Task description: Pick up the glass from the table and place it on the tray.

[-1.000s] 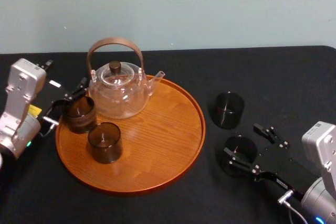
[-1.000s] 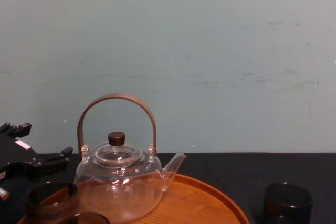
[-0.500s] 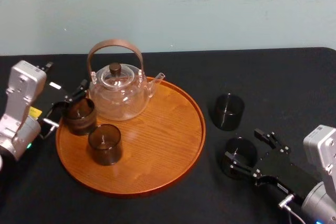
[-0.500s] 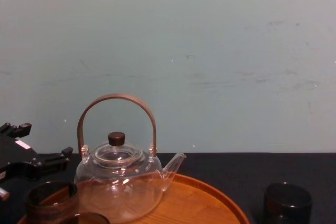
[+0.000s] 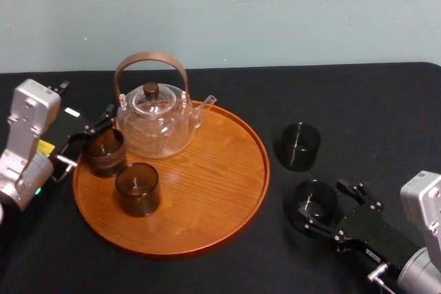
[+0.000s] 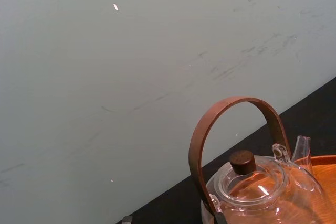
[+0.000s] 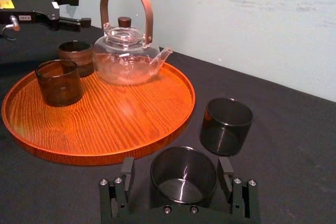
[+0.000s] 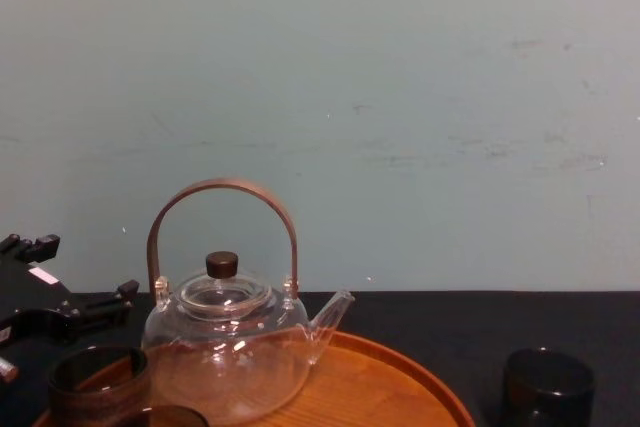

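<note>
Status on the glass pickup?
Right claw open, straddling near glass on table, not lifted. Left claw open at left-rear edge of tray. Second table glass just behind, apart from it.

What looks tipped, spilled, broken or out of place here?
Nothing stands out. The teapot and two brown glasses stand upright on the tray; the far glass and near glass stand upright on the table. The open right gripper straddles the near glass; the left gripper sits at the tray's left edge.
</note>
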Controlling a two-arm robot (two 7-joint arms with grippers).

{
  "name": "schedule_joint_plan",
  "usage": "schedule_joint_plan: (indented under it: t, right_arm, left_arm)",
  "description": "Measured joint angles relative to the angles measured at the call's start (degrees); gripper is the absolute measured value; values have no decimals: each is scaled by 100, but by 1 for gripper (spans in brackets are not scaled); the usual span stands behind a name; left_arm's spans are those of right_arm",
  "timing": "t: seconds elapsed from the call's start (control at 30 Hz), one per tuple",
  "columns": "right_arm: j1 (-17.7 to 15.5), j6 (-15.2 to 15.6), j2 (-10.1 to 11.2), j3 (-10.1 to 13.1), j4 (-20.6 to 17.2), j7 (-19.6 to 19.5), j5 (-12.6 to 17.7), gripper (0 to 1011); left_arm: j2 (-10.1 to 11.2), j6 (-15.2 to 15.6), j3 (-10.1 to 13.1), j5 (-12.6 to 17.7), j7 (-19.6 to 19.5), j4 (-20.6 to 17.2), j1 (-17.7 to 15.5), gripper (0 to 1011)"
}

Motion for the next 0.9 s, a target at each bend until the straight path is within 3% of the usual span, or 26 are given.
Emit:
schedule_joint_plan:
  t: [0.9]
  right_arm:
    - [-126,287,-325,260,-13,169,-202,1002]
  left_arm:
    - [0,0,0,0,0,0,0,1001]
